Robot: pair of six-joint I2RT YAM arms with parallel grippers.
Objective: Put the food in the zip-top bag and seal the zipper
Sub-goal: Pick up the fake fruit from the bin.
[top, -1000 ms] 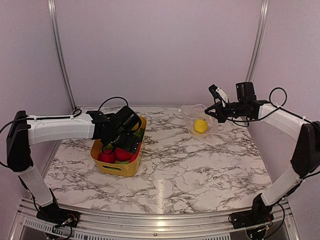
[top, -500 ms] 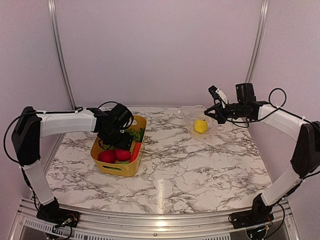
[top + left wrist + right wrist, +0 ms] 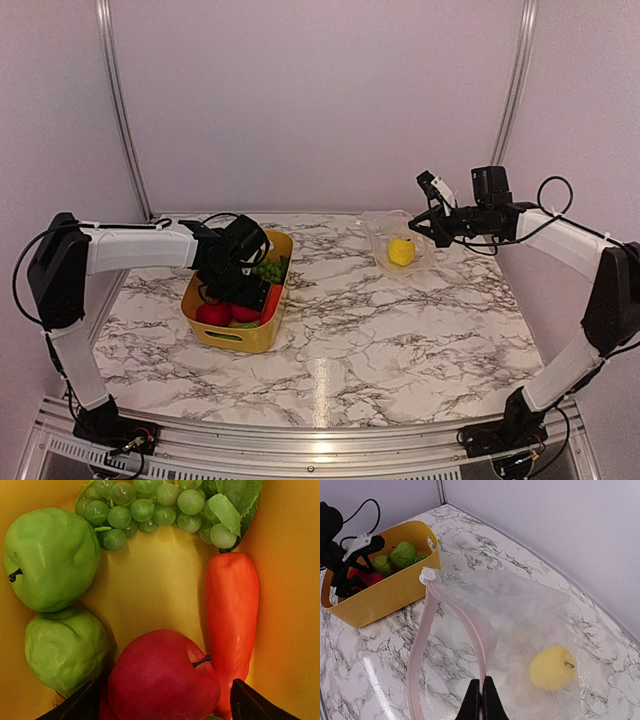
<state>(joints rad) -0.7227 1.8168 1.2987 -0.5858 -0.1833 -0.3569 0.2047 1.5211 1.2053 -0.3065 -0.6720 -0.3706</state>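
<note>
From above, we see the left gripper (image 3: 243, 285) lowered into the yellow bin (image 3: 235, 340) on the left side of the table (image 3: 350, 340). The right gripper (image 3: 420, 227) hangs at the far right over the zip-top bag (image 3: 385, 228), which lies there with a yellow apple (image 3: 401, 251) inside.

In the left wrist view, the fingers (image 3: 75, 707) stand spread wide on either side of a red apple (image 3: 160, 680), with a gap at each side; its stem points right. Beside it an orange-red piece (image 3: 232, 625) lies lengthwise along the bin wall, its upper end by the grapes (image 3: 150, 507). Two green apples (image 3: 50, 560) sit at the left.

In the right wrist view, the fingers are pressed together, pinching the zipper (image 3: 422, 645). The pink strip runs away from them in a long open loop toward the bin, ending at a white slider (image 3: 426, 575). The mouth gapes, and the bag's closed end lies to the right.
</note>
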